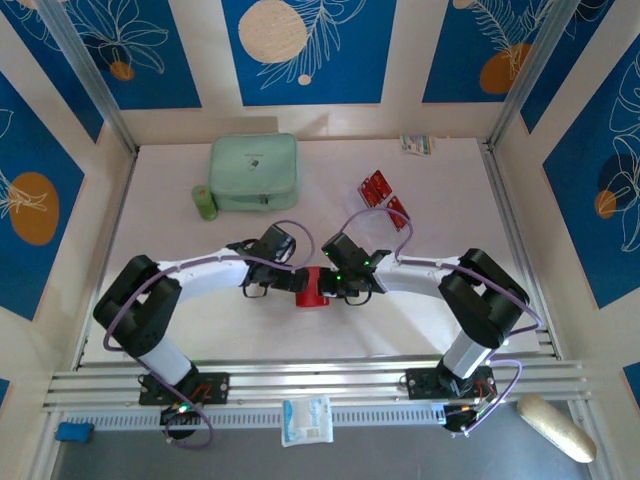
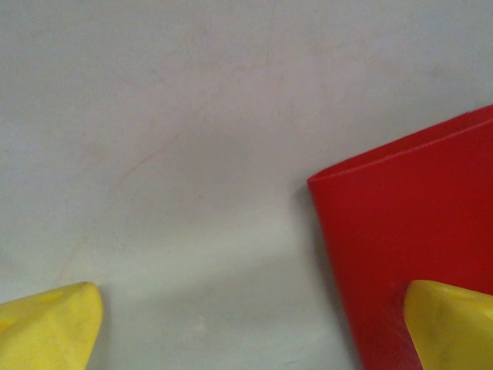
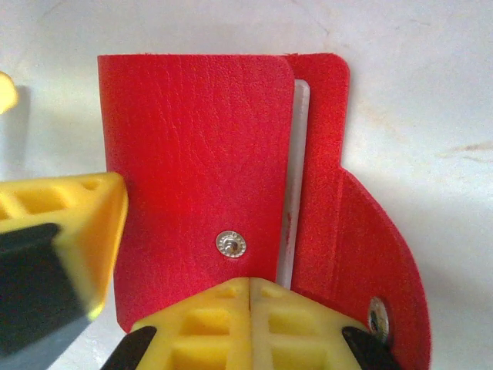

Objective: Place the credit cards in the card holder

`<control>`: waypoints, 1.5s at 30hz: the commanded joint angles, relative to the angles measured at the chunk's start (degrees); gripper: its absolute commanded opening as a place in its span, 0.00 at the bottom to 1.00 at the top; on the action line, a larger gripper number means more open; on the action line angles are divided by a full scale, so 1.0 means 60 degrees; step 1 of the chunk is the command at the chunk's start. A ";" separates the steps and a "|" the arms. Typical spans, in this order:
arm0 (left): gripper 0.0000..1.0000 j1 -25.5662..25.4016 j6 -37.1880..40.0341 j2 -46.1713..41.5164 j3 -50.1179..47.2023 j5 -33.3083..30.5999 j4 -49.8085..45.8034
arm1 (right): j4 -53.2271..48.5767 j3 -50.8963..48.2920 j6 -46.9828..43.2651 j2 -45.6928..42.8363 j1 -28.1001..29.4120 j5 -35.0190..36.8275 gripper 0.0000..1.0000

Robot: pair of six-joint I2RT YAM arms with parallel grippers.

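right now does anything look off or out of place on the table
The card holder lies with its snap tab undone and swung aside, a pale sleeve edge showing in the gap. The credit cards lie apart, toward the far right.

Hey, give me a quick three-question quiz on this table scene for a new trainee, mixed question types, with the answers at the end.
1. True or false: the left claw stands wide open at the edge of the red card holder.
2. Multiple choice: the loose red cards lie A) inside the card holder, B) on the table, farther back and to the right of the card holder, C) in the left claw.
3. Fill in: the right claw above the card holder is ____ (open or shut).

Key: 1 true; 2 B; 3 shut.
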 commanded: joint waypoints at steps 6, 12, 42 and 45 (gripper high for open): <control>1.00 -0.0350 0.0040 0.0314 -0.0189 -0.0689 -0.0331 | -0.0860 0.0035 -0.0132 -0.1117 -0.0325 -0.0280 0.04; 1.00 -0.0442 -0.0062 0.0379 -0.0215 -0.1003 -0.0467 | -0.1461 0.0105 -0.0286 -0.1784 -0.0873 -0.0229 0.07; 1.00 -0.0533 -0.0055 0.0454 -0.0265 -0.1184 -0.0477 | -0.1925 0.0879 -0.0828 -0.0836 -0.1277 -0.0661 0.34; 1.00 -0.0532 -0.0047 0.0445 -0.0271 -0.1184 -0.0497 | -0.1900 0.0911 -0.0843 -0.0700 -0.1262 -0.0683 0.32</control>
